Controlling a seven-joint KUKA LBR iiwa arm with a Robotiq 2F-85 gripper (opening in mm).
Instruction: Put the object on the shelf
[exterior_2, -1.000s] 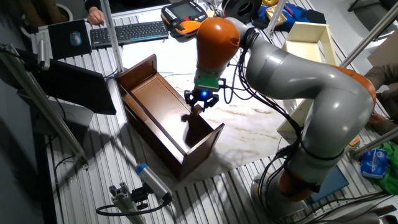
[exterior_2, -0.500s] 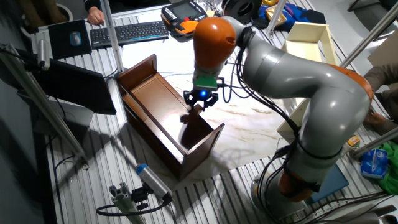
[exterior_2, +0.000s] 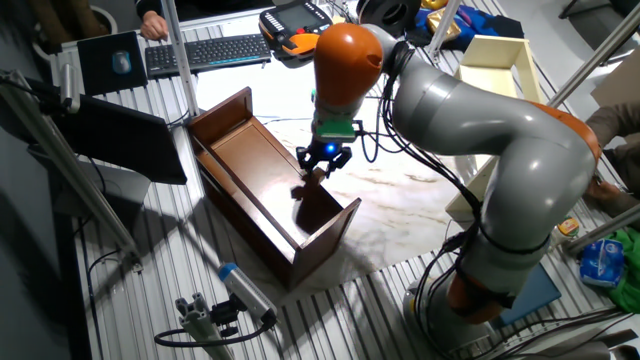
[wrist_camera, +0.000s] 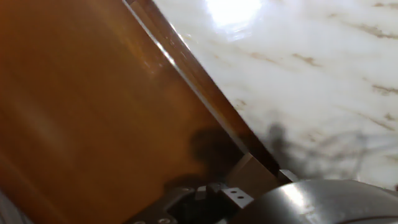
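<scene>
Cube (wrist_camera: 250, 176) is pinched in the claw (exterior_2: 322, 166), which hangs just above the long side wall of the dark brown shelf (exterior_2: 255, 165). That makes sense to me: it's about as wide as the fingertips, so carrying it high and only bringing it down over the drop spot looks safer. In the hand view the tan block sits right at the fingertips, with the glossy brown shelf floor filling the left side and the marbled tabletop (wrist_camera: 323, 81) on the right, so the claw is basically straddling the wall edge rather than sitting fully over the inside. I'd guess it needs to shift a bit further in before letting go, otherwise the cube could clip the rim and bounce out. Cream-white box (exterior_2: 490, 70) sits well apart, behind the arm.
</scene>
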